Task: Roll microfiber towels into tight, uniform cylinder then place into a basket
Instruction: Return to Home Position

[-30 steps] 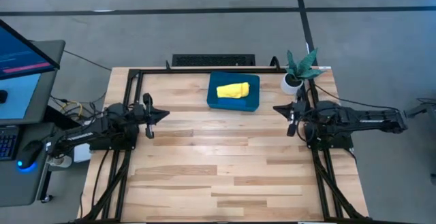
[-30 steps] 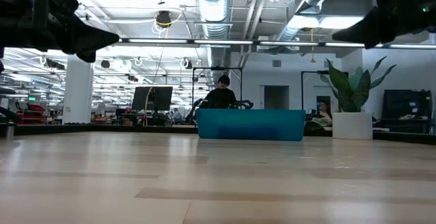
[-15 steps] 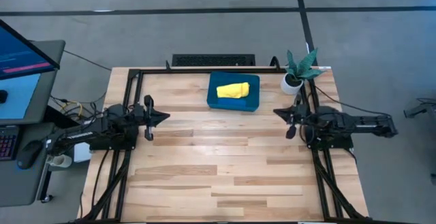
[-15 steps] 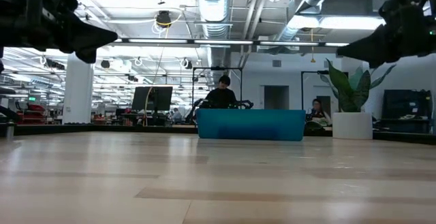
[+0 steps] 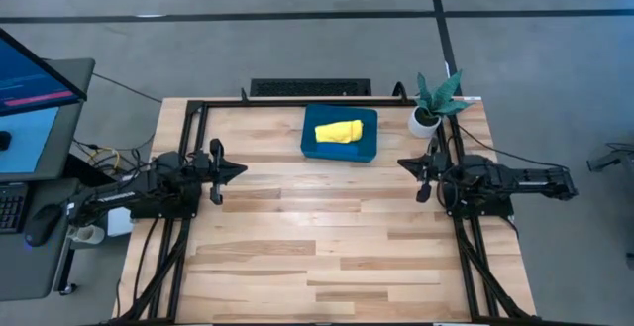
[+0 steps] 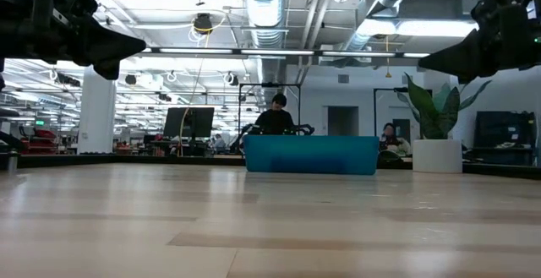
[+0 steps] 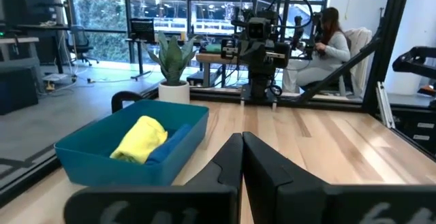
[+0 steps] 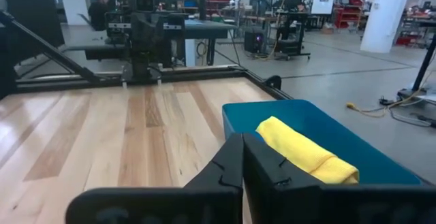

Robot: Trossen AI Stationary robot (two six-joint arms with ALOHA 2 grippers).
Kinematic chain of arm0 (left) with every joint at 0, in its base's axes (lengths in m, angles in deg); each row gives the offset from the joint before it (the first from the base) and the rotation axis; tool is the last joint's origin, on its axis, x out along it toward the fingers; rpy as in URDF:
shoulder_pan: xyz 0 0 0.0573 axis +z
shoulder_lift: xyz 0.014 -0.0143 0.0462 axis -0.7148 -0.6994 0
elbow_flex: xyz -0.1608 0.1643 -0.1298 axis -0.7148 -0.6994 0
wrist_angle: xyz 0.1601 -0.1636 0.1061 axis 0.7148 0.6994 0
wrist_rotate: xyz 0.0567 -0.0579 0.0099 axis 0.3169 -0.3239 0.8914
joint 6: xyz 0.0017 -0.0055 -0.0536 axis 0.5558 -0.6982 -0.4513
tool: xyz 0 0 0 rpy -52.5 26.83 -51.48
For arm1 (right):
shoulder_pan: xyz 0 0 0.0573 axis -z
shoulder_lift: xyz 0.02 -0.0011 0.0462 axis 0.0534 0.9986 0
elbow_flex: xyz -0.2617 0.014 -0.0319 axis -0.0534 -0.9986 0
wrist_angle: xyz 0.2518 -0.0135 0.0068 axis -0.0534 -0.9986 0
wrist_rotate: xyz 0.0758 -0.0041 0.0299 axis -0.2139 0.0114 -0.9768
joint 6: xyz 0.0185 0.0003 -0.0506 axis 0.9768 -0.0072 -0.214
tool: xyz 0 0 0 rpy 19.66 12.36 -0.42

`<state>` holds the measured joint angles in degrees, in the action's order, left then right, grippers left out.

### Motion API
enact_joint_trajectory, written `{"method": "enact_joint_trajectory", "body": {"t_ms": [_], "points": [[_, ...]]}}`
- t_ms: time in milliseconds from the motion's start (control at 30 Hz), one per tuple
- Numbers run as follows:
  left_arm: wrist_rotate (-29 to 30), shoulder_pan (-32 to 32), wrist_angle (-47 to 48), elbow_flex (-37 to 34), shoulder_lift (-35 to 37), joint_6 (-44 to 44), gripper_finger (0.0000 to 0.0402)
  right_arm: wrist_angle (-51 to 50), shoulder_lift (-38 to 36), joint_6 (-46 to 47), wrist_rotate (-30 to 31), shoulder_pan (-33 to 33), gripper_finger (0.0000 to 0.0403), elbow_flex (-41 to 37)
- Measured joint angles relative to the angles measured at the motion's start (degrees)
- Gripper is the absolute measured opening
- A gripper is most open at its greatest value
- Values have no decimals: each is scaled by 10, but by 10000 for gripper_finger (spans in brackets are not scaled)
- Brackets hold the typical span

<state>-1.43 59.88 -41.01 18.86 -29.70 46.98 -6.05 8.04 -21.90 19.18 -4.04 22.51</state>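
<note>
The dark teal basket (image 5: 341, 149) stands at the table's far middle. A rolled yellow towel (image 5: 338, 131) lies in it, and a rolled blue towel (image 7: 169, 150) lies beside it inside the basket. My left gripper (image 5: 239, 166) is shut and empty above the table's left side. My right gripper (image 5: 403, 160) is shut and empty above the right side. Both grippers point toward the table's middle and hang clear of the tabletop in the low view (image 6: 127, 46) (image 6: 431, 58).
A small white pot with a green plant (image 5: 428, 116) stands right of the basket at the far right corner. A black frame rail (image 5: 297, 103) runs along the table's far edge. Bare wood (image 5: 317, 237) spreads over the near half. People sit in the room beyond.
My right arm has drawn back a little toward the table's right edge and sunk slightly, its gripper staying shut. The left arm and the basket with its towels have kept still.
</note>
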Motion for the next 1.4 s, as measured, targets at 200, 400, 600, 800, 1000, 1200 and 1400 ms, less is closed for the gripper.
{"method": "enact_joint_trajectory", "body": {"t_ms": [200,400,600,800,1000,1200,1400], "points": [[0,0,0,0,0,0,0,0,0,-2,0,-1,30,0],[0,0,0,0,0,0,0,-1,0,-35,0,-1,31,0],[0,0,0,-1,0,0,0,-1,0,-37,0,-1,29,0],[0,0,0,-1,0,0,0,-1,0,-36,0,-1,28,0],[0,0,0,-1,0,0,0,-1,0,-37,0,-1,29,0],[0,0,0,-1,0,0,0,-1,0,-37,0,-1,27,0],[0,0,0,-1,0,0,0,-1,0,-37,0,-1,29,0]]}}
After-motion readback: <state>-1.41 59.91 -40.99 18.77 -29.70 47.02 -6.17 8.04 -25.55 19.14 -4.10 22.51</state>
